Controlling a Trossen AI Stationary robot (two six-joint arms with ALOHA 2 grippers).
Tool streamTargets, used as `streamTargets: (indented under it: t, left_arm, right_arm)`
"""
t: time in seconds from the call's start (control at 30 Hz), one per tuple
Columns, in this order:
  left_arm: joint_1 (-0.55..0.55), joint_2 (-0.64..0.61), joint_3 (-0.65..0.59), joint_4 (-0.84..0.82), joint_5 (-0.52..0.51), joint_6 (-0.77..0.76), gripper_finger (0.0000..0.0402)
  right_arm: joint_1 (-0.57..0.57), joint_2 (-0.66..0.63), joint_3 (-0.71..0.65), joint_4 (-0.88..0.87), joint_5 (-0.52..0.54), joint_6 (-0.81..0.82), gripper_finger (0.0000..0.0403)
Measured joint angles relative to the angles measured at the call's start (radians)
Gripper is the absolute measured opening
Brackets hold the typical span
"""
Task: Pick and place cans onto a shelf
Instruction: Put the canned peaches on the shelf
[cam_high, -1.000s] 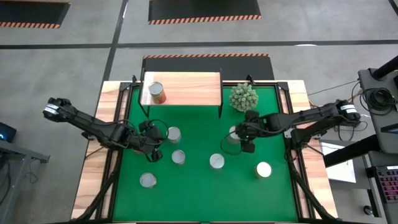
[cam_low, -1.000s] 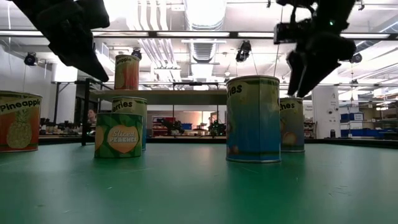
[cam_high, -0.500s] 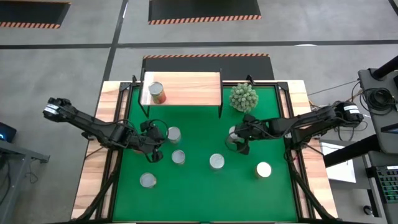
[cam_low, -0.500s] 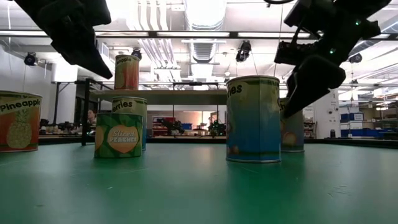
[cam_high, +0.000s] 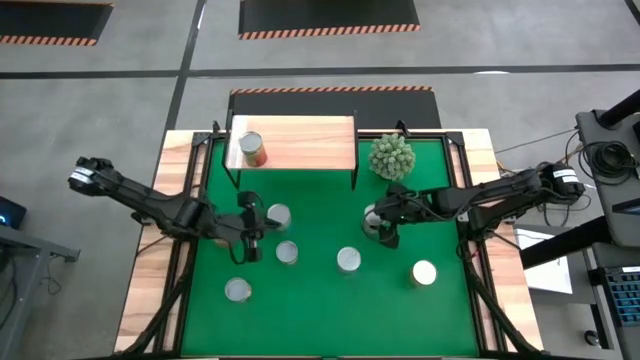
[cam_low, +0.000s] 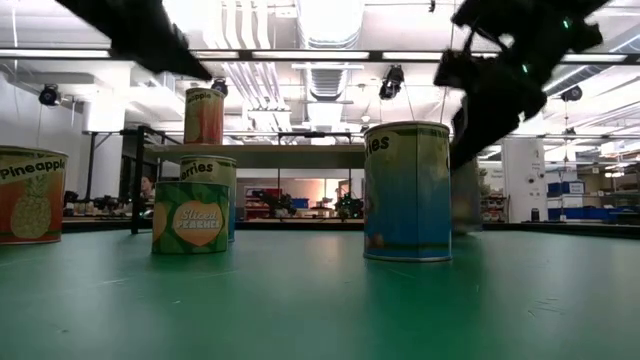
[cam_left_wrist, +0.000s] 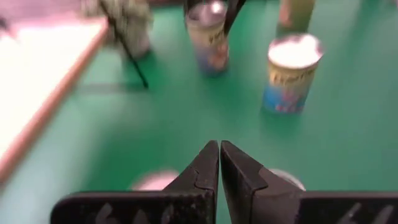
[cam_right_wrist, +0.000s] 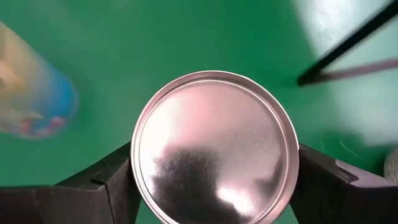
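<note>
Right wrist view | right end effector (cam_right_wrist: 214, 180) | fingers flank can (cam_right_wrist: 214, 149)

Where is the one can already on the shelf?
In the high view, the can stands near the shelf board's left end, alone, behind the mat's loose cans.

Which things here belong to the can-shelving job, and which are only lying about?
Job:
- can on shelf
- wooden shelf
- can between the right gripper jaws
- five loose cans, e.g.

Lying about:
- spiky green plant

Right pincer (cam_high: 378, 226) hides can (cam_high: 372, 214); label unreadable.
</note>
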Motion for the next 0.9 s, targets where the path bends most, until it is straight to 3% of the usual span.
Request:
streamTargets:
  t: [0.2, 0.4, 0.47, 0.57, 0.9]
  left_arm:
    - [0.000, -0.112, 0.000, 0.111, -0.036, 0.228, 0.0000]
    - [0.000, -0.272, 0.000, 0.224, -0.356, 0.371, 0.0000]
    - [0.001, -0.308, 0.000, 0.260, -0.416, 0.378, 0.0000]
    - [0.001, -0.345, -0.013, 0.287, -0.417, 0.348, 0.0000]
    - [0.000, -0.376, -0.034, 0.319, -0.417, 0.344, 0.0000]
  right_arm:
    - [-0.001, -0.001, 0.233, -0.200, -0.042, -0.019, 0.0294]
    - [-0.040, 0.023, 0.479, -0.239, -0.040, -0.179, 0.0303]
    - [-0.067, 0.043, 0.558, -0.231, -0.039, -0.242, 0.0302]
    - [-0.112, 0.110, 0.672, -0.218, -0.079, -0.332, 0.0301]
    - [-0.308, 0.461, 1.074, -0.265, -0.359, -0.532, 0.0302]
